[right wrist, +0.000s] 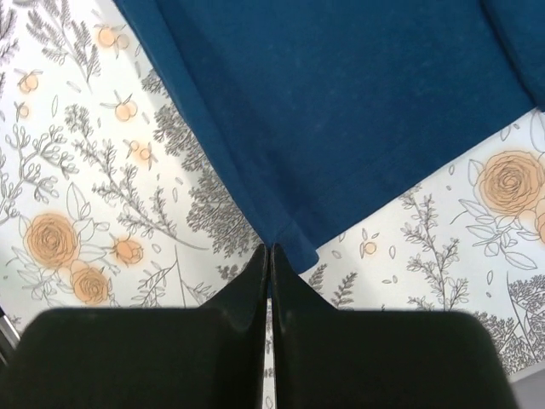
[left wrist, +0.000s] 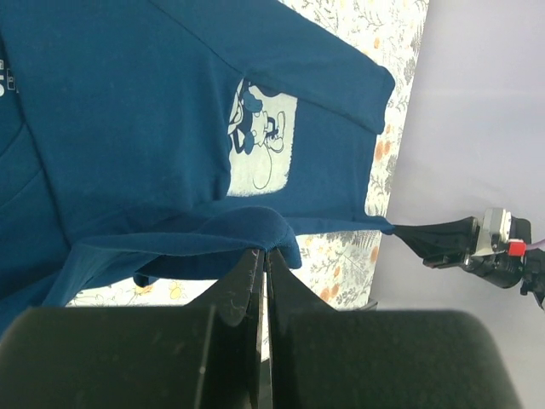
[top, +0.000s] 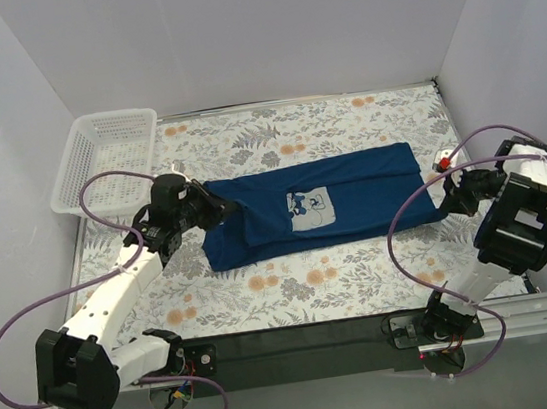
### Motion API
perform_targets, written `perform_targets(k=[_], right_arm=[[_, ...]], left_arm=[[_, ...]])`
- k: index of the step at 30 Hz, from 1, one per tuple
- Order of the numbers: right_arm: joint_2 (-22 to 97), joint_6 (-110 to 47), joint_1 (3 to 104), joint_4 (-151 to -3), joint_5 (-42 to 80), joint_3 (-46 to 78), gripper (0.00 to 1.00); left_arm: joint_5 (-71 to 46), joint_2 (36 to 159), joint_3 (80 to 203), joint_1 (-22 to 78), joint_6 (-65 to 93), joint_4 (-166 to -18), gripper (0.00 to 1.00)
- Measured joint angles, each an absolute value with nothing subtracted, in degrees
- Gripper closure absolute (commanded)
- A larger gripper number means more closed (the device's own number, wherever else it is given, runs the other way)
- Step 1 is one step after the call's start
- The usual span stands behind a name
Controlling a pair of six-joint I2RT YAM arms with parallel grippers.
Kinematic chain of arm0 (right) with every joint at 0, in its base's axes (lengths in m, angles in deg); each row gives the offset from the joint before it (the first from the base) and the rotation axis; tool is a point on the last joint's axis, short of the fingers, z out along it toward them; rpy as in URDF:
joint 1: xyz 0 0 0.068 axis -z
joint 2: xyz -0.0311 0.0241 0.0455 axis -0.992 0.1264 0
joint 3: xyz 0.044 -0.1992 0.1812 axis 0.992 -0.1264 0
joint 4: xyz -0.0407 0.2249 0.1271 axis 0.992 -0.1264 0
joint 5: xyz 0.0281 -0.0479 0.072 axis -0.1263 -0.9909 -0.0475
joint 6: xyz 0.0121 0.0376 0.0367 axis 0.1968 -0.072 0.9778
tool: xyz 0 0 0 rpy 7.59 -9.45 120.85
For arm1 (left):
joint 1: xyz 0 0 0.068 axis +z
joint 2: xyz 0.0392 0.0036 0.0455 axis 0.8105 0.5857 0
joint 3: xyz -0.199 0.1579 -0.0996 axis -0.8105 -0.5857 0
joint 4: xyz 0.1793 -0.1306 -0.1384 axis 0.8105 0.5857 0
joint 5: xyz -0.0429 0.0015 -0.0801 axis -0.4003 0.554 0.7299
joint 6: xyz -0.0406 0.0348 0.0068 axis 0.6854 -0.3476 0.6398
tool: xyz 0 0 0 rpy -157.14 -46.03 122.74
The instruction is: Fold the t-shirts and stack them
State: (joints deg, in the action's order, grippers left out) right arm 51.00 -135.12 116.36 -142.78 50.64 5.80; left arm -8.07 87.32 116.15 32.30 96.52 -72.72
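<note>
You have the navy t-shirt (top: 351,179) stretched across the bench (top: 295,287) between your left gripper (top: 222,209) and right gripper (top: 447,204), each clamped on an opposite edge.

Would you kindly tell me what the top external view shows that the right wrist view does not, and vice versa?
Only the top external view shows the white basket, the left end effector and the white cartoon print. Only the right wrist view shows, close up, the right end effector shut on a corner of the fabric. Both show the navy t-shirt lying on the floral tablecloth.
</note>
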Motion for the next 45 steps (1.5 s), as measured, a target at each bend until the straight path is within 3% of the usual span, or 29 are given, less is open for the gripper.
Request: perform_targets(k=[15, 45], right_arm=[[58.63, -118.5, 112.61, -132.66, 51.8, 9.95, 0.99], [63.46, -104.34, 108.45, -120.95, 49.24, 10.92, 0.99]], left_arm=[[-9.67, 93.02, 118.95, 33.41, 95.71, -76.26, 1.0], [-11.44, 104.93, 125.72, 34.18, 87.25, -80.93, 1.0]])
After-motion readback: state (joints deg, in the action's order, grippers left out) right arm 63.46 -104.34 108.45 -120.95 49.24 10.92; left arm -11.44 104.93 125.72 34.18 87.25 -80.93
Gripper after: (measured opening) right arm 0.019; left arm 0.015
